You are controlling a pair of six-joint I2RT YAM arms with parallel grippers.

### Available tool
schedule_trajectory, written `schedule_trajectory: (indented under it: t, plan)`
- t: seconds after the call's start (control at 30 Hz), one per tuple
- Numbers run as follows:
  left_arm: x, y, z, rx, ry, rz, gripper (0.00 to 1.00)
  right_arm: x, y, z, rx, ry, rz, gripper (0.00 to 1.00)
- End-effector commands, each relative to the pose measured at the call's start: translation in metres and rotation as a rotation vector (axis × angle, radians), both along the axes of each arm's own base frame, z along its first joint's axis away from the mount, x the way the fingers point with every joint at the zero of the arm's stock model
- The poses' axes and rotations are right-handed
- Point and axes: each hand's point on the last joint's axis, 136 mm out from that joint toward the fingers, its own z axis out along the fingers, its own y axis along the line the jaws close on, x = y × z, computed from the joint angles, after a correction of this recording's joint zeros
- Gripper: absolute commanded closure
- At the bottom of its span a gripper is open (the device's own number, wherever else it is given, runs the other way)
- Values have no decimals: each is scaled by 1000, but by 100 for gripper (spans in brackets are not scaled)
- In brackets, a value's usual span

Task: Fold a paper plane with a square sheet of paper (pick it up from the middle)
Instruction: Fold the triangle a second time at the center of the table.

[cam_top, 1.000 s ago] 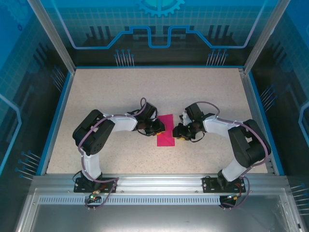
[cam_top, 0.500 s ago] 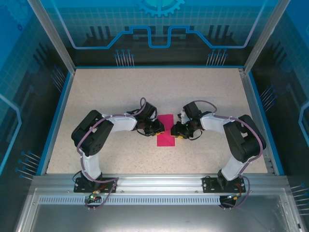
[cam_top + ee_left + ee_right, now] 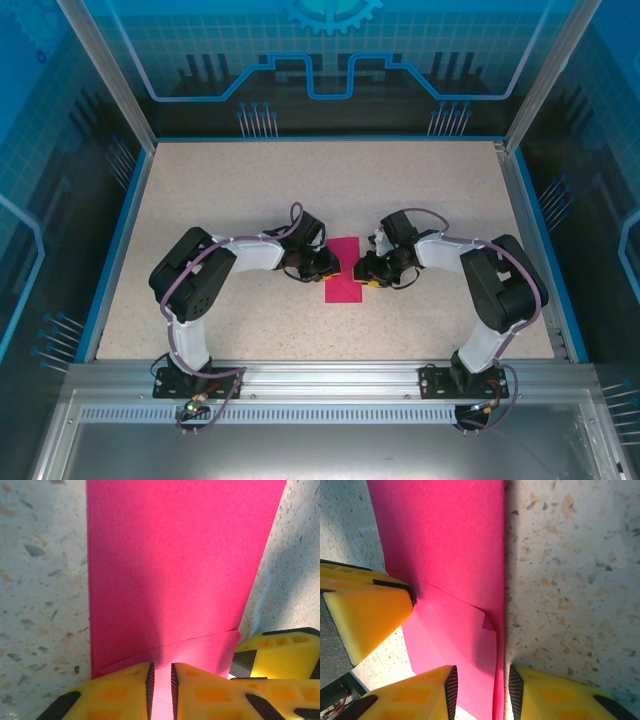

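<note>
paper [image 3: 343, 270], folded, lies between left fingers [image 3: 115, 692] and right fingers [image 3: 555, 695], both parted.

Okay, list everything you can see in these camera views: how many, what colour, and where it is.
sheet of paper: one, magenta-pink, lying flat mid-table as a tall narrow rectangle with a layer edge across it, between the two grippers
table: one, speckled beige, under everything
table border: one, blue, around the tabletop's left, far and right sides
metal rail: one, silver, along the near edge, carrying both arm bases
enclosure panels: blue printed walls, behind and at both sides
left arm: one, black and white, reaching in from the left
right arm: one, black and white, reaching in from the right
left gripper: yellow fingers, narrow slit, over the paper's left edge
right gripper: yellow fingers, apart, astride the paper's right edge
</note>
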Motion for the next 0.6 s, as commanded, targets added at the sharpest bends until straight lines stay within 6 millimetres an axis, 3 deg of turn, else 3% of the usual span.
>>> schedule_trajectory:
  t: [0.0, 0.37, 0.57]
  plan:
    - [-4, 3, -2, 32, 11, -23, 80, 6, 11, 4, 65, -8, 5, 65]
    - [-7, 9, -5, 60, 15, -19, 81, 9, 7, 6, 70, -12, -11, 65]
    - [-5, 6, 3, 37, -2, -16, 81, 4, 7, 3, 85, -8, 10, 67]
